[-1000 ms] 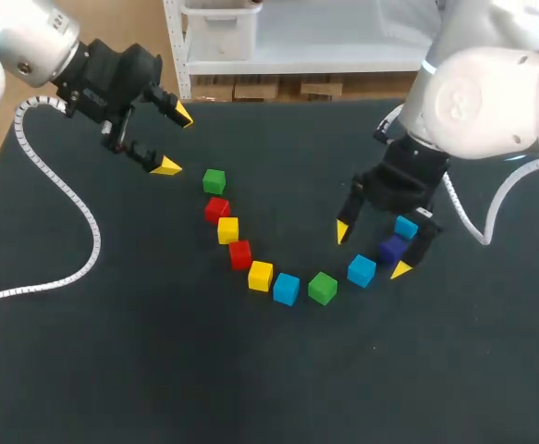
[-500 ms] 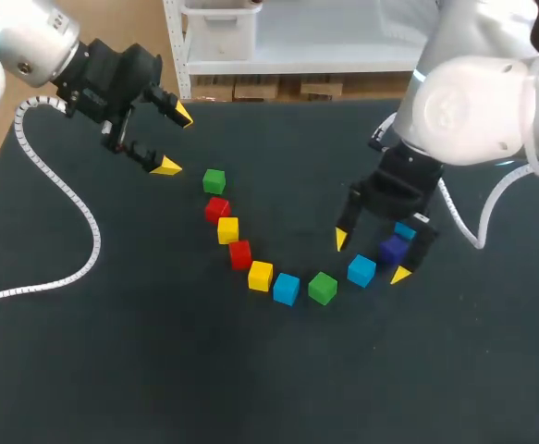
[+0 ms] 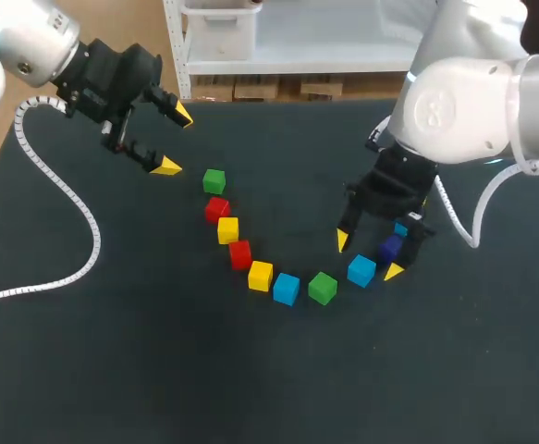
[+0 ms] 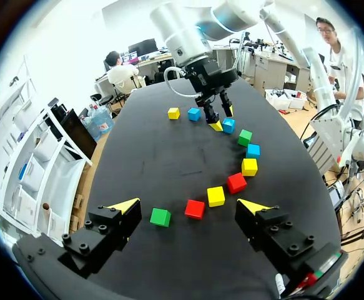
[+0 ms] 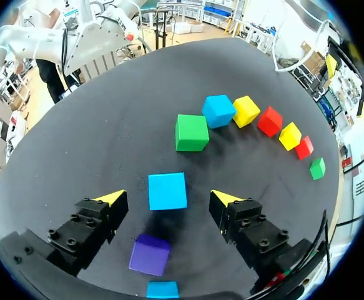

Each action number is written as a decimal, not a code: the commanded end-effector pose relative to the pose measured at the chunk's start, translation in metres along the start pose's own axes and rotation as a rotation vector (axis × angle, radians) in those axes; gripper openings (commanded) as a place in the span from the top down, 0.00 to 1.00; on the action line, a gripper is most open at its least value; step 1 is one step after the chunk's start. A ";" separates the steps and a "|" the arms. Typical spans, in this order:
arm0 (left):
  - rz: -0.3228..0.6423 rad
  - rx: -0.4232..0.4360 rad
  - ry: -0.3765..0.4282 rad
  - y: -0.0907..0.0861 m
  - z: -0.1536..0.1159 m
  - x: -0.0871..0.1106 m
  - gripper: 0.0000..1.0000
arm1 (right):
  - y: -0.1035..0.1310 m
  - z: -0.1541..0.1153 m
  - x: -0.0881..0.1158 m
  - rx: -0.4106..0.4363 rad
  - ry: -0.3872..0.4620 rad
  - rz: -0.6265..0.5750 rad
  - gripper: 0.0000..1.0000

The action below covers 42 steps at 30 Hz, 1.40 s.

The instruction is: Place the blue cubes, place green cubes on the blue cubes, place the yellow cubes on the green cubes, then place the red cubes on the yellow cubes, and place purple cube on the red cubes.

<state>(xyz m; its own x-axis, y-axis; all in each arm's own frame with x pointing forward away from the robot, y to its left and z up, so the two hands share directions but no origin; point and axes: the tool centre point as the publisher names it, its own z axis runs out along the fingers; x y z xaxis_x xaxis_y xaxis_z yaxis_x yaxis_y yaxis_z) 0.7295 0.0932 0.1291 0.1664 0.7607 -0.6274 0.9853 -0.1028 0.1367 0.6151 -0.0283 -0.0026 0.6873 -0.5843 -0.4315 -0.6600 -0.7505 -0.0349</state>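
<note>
Coloured cubes lie in a curved row on the black table. My right gripper [image 3: 368, 256] is open and low over the row's right end. A blue cube [image 3: 361, 270] [image 5: 167, 190] sits between its fingers with a gap on each side. Behind that gripper are the purple cube [image 5: 150, 254] [image 3: 391, 247] and another blue cube [image 5: 162, 289]. Ahead of it lie a green cube [image 5: 191, 132] and a blue cube [image 5: 218, 110], then yellow and red ones. My left gripper [image 3: 175, 141] [image 4: 188, 205] hangs open and empty above the row's other end, near a green cube [image 3: 214, 180] [image 4: 160, 217].
The row runs from that green cube through a red cube [image 3: 217, 209], yellow [image 3: 228, 229], red [image 3: 239, 253], yellow [image 3: 260, 276], blue [image 3: 286, 289] and green [image 3: 322, 288]. A further yellow cube [image 4: 173, 113] lies beyond my right arm. A white cable [image 3: 61, 199] crosses the table's left side.
My right gripper has shifted a little to the left around the blue cube, and its fingertips stand slightly closer together. The left arm has not moved.
</note>
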 end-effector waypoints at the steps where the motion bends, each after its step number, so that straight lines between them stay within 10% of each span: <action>1: 0.001 0.004 0.001 0.002 0.000 0.000 0.00 | -0.005 0.003 0.001 -0.007 -0.007 -0.005 0.20; 13: 0.001 0.004 0.001 0.002 0.000 0.000 0.00 | -0.008 0.005 0.001 -0.018 0.002 -0.011 1.00; 25: 0.001 0.004 0.001 0.002 0.000 0.000 0.00 | -0.008 -0.018 -0.012 0.081 -0.037 0.212 1.00; 42: 0.001 0.004 0.001 0.002 0.000 0.000 0.00 | -0.037 -0.048 -0.033 0.207 0.116 0.612 1.00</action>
<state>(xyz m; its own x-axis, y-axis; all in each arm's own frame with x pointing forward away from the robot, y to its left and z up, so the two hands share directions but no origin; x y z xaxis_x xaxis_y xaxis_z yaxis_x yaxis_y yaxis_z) 0.7295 0.0932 0.1291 0.1663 0.7607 -0.6274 0.9853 -0.1027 0.1367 0.6368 -0.0005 0.0537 0.2085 -0.9061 -0.3680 -0.9713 -0.2358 0.0302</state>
